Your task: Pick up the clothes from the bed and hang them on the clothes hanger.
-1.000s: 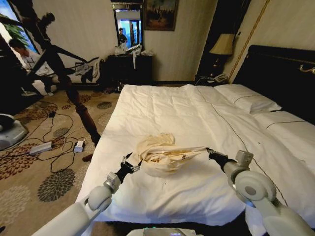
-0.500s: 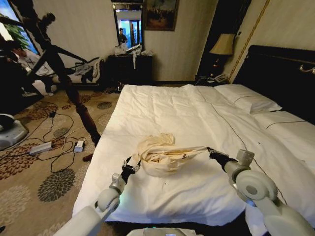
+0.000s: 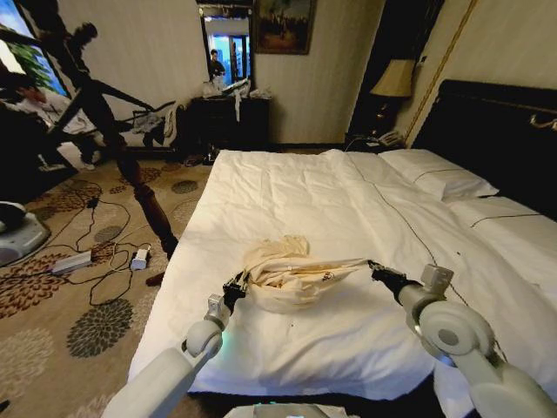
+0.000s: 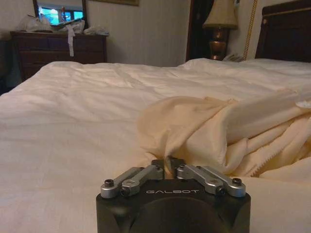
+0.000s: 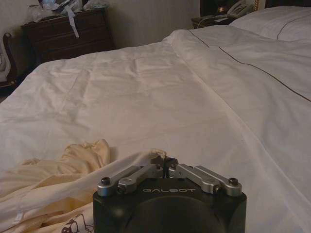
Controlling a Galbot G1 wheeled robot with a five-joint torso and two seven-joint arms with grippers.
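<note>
Left tool [image 3: 237, 286]: you have it clamped on the near-left edge of the clothes [image 3: 291, 279], low over the bed [image 3: 296, 187].
Clothes: bunched cream top on the duvet, near the foot edge, stretched between both tools.
Right tool [image 3: 376, 270]: pinched shut on the opposite edge; I judge the two-point hold is meant to spread the garment for lifting.

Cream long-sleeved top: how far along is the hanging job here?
Done: both grippers are shut on the cream long-sleeved top, left gripper at one end, right gripper at the other. In hand: it sags between them over the white-duveted bed. Left: lifting it and hanging it up.
</note>
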